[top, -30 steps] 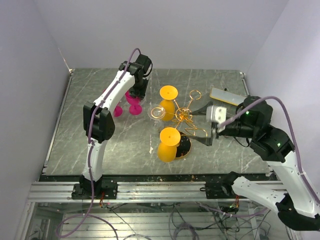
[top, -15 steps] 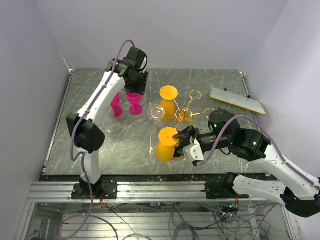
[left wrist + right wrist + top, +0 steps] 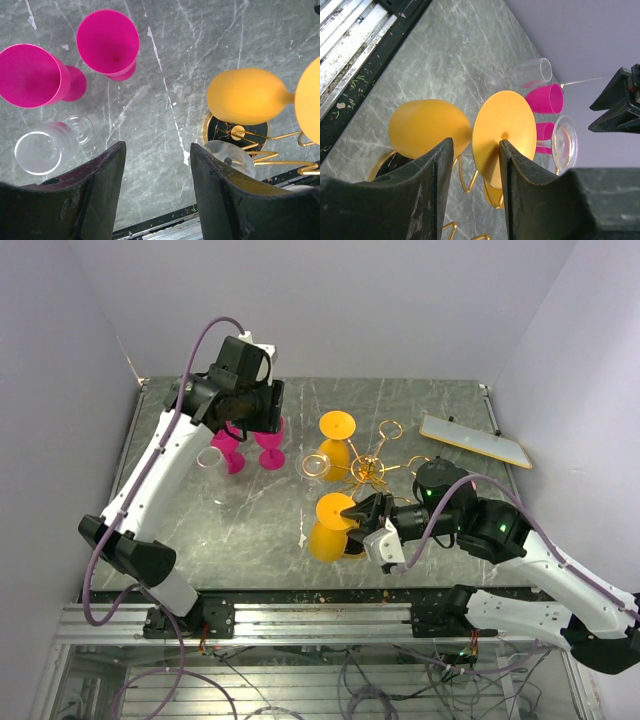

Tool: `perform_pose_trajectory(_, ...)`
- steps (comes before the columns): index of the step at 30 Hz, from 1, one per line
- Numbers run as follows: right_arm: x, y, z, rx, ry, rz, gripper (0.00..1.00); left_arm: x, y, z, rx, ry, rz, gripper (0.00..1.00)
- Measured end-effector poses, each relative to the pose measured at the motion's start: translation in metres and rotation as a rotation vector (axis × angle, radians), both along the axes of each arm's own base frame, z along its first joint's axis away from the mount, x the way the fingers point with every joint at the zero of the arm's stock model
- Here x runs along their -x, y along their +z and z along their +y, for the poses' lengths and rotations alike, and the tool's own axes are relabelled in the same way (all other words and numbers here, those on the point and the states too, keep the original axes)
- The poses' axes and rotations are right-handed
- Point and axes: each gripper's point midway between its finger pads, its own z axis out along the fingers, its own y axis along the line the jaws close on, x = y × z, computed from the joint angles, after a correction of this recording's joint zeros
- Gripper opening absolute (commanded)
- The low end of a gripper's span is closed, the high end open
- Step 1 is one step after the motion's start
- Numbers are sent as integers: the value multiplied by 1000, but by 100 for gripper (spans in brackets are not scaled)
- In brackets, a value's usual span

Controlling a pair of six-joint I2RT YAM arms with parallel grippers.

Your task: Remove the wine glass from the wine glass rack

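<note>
The gold wire wine glass rack (image 3: pixel 368 471) stands mid-table on its dark round base (image 3: pixel 235 133). A yellow wine glass (image 3: pixel 328 532) hangs upside down on its near arm, and a second yellow glass (image 3: pixel 336 442) hangs on the far side. A clear glass (image 3: pixel 314 466) hangs on the left. My right gripper (image 3: pixel 362 516) is open. Its fingers straddle the edge of the near yellow glass's foot disc (image 3: pixel 504 131), and its bowl (image 3: pixel 427 128) lies to the left. My left gripper (image 3: pixel 256 406) is open and empty, raised above the pink glasses.
Two pink glasses (image 3: pixel 268 446) stand upright at the left, and they also show in the left wrist view (image 3: pixel 108 42). A clear glass (image 3: pixel 210 457) stands upright beside them. A white board (image 3: pixel 474 440) lies at the back right. The table's front rail (image 3: pixel 300 592) is near.
My right gripper swung left from the rack's right side to the near yellow glass and now straddles the edge of its foot disc. My left arm lifted up and back from the pink glasses.
</note>
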Motion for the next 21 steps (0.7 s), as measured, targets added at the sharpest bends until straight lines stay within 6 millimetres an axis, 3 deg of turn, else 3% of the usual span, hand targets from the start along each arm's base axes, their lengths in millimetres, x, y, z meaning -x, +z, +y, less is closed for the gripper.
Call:
perform_pose_trajectory(10, 2, 3, 5, -16, 15, 14, 23, 16, 15, 6, 30, 2, -30, 65)
perform_pose_trajectory(14, 2, 7, 6, -29, 13, 22, 11, 18, 12, 7, 29, 4, -25, 65)
perform_pose_trajectory(21, 3, 22, 7, -72, 5, 28, 6, 20, 8, 8, 22, 5, -13, 65)
